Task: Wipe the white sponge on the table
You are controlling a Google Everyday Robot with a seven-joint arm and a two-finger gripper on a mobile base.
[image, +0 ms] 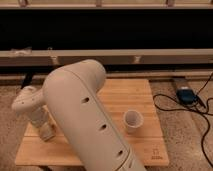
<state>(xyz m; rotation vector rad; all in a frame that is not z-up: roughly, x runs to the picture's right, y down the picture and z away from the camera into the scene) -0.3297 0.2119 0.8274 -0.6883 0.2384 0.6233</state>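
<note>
At about nine o'clock, over the left edge of the table, the gripper is hanging low with its tip pointing down at the planks, and whether it is clasping anything or standing released I cannot tell. Just under that tip a small pale lump is showing, which I am taking to be the white sponge; it is near the table's left border, at roughly eight o'clock, though its outline is merging with the gripper above it. Moving right, the thick cream arm is crossing the middle from six o'clock up toward ten and hiding much of the tabletop behind it. At around four o'clock a white cup is standing upright on the planks, well apart from the gripper. At two o'clock, off the table, a blue device is lying on the floor with dark cables trailing from it. Judging from this, the wiping is what is in hand, and doing it well is calling for steady downward pressure so the sponge is staying flat, strokes running along the planks toward the bare centre, and turning back well before the cup and before the left edge.
</note>
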